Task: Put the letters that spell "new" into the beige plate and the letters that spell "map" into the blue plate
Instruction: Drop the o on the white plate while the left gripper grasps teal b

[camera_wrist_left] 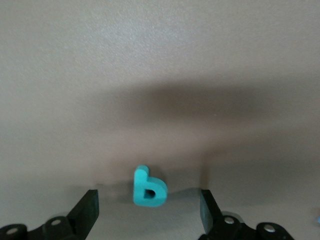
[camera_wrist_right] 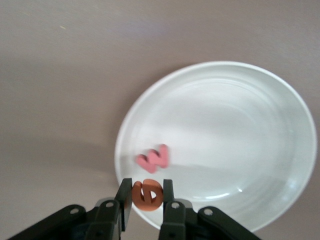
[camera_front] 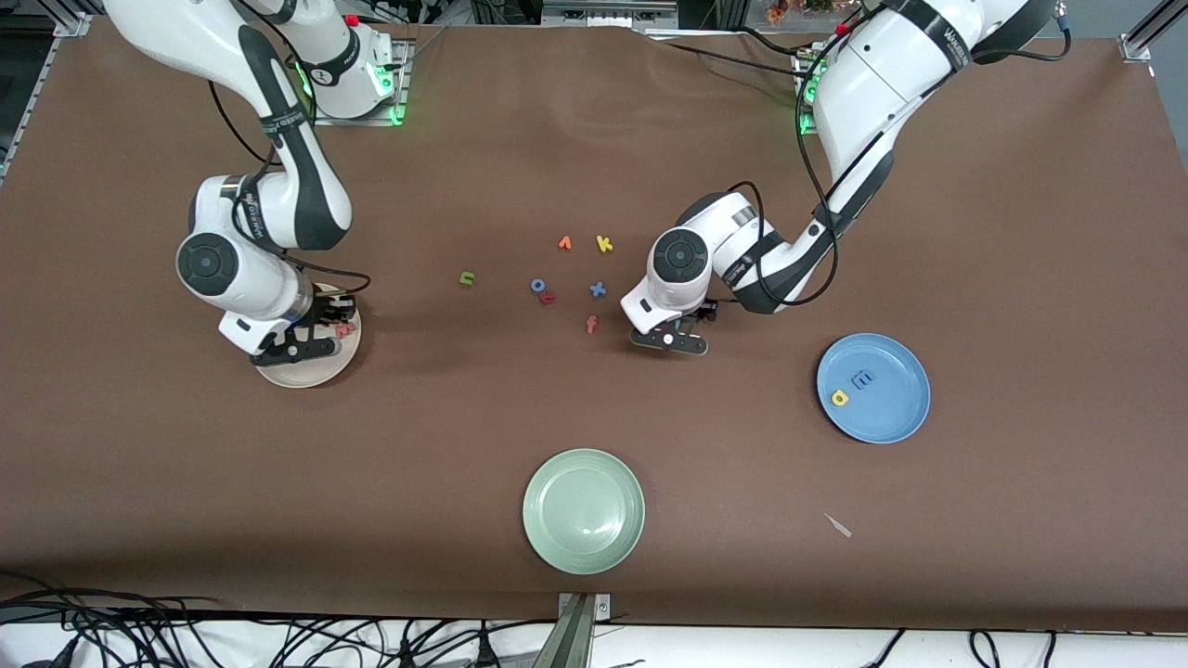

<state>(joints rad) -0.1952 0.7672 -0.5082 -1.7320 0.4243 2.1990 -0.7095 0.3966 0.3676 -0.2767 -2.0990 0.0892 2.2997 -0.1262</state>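
Gripping the orange e (camera_wrist_right: 148, 194) edge-on between its fingertips, the right claw (camera_wrist_right: 145, 200) hangs over the rim of the beige plate (camera_wrist_right: 260, 125), where the salmon-pink w (camera_wrist_right: 155, 159) already lies flat. The left claw (camera_wrist_left: 149, 207) hovers low over the bare table (camera_front: 594, 139), jaws wide apart and not touching the teal p (camera_wrist_left: 148, 187), which lies flat between them, near the loose cluster of letters. In the blue plate (camera_front: 896, 417), toward the left arm's end of the table, lie the yellow a (camera_front: 840, 397) and the blue m (camera_front: 864, 378). The green n (camera_front: 467, 278) sits alone on the table, between the cluster and the beige plate.

These letters look like thin foam: nearly weightless, soft, and likely to compress or skid sideways under a hard pinch. The p seems best taken across its narrow width, with the fingertips pressed down close to the table so they catch its low edges rather than ride over the top. A gentle squeeze should do. Being so light, a letter may cling to a pad on release, so a low drop over the plate's middle looks safest.
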